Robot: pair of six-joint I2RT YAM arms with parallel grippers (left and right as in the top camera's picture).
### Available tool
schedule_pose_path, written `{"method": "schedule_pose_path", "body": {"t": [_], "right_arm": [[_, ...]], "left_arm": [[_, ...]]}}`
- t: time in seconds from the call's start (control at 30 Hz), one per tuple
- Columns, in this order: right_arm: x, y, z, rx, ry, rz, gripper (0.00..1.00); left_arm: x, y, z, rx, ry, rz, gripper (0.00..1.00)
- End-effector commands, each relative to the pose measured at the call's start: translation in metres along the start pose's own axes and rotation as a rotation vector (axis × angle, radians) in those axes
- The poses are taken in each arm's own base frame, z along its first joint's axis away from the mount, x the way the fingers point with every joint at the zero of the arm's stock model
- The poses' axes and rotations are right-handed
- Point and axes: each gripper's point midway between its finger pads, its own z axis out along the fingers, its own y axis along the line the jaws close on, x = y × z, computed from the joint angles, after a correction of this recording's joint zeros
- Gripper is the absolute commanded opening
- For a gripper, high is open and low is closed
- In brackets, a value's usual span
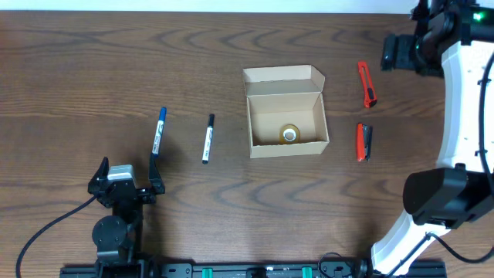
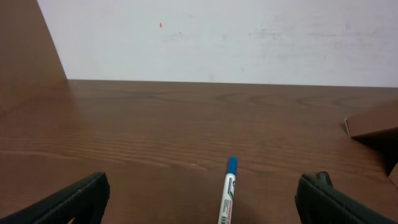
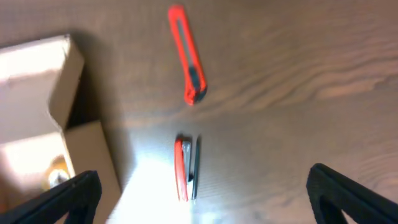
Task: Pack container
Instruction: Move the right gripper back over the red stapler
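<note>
The container is a tan cardboard box standing open mid-table, lid flap folded back; a small roll of tape lies inside. The right wrist view shows the container at the left edge with the roll in it. My right gripper hovers open at the far right, above a red utility knife and a red-and-black tool; its jaws hold nothing. My left gripper hangs open above the table near the front left, with a blue marker lying on the table just ahead of its right finger, untouched.
A black-capped marker lies between the blue marker and the box. The red knife and the red-and-black tool lie right of the box. A box corner shows at the left wrist view's right edge.
</note>
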Motion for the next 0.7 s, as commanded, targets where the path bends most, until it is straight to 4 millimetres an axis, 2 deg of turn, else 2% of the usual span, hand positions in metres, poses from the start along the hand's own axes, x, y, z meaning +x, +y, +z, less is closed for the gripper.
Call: {"method": "schedule_pose_path", "body": {"t": [0.0,0.1,0.23,0.37,0.5,0.6,0.67], "right_arm": [[0.028,0.010,0.027,-0.028,0.146,-0.031,0.99],[0.049,0.009,0.033,-0.020,0.225,-0.020,0.99],[0.061,0.009,0.032,-0.019,0.255,-0.023,0.99],[0.077,0.011,0.017,-0.019,0.264,-0.021,0.99],[0.097,0.016,-0.008,-0.028,0.221,-0.015,0.99],[0.117,0.022,-0.025,-0.051,0.156,-0.032,0.99],[0.126,0.024,-0.029,-0.059,0.095,-0.040,0.99]], "left_arm": [[0.018,-0.002,0.000,0.014,0.058,0.016,0.95],[0.018,-0.002,0.000,0.014,0.058,0.016,0.95],[0.018,-0.002,0.000,0.014,0.058,0.016,0.95],[0.018,-0.002,0.000,0.014,0.058,0.016,0.95],[0.018,-0.002,0.000,0.014,0.058,0.016,0.95],[0.018,-0.002,0.000,0.014,0.058,0.016,0.95],[0.018,-0.002,0.000,0.014,0.058,0.016,0.95]]}}
